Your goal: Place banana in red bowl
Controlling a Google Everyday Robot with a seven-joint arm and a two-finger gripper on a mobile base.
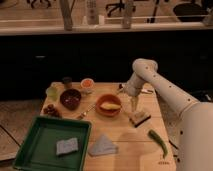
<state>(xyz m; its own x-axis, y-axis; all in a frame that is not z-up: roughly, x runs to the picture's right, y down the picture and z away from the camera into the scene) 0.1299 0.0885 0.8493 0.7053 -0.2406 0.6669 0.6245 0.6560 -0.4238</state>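
Tool: two-finger tool [134, 105] on the white arm, fingers spread and empty, pointing down just right of the bowl.
Banana: small pale-yellow curved banana [110, 106], lying inside the bowl.
Bowl: round shallow orange-red bowl [99, 110], middle of the wooden surface [125, 150].
Tray: green rectangular tray [30, 136], front-left corner.

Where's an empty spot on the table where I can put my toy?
Bare wood lies at the front, between the grey cloth and the green chili. The back left is crowded around the maroon bowl and cups. The open tool hangs beside the red bowl.
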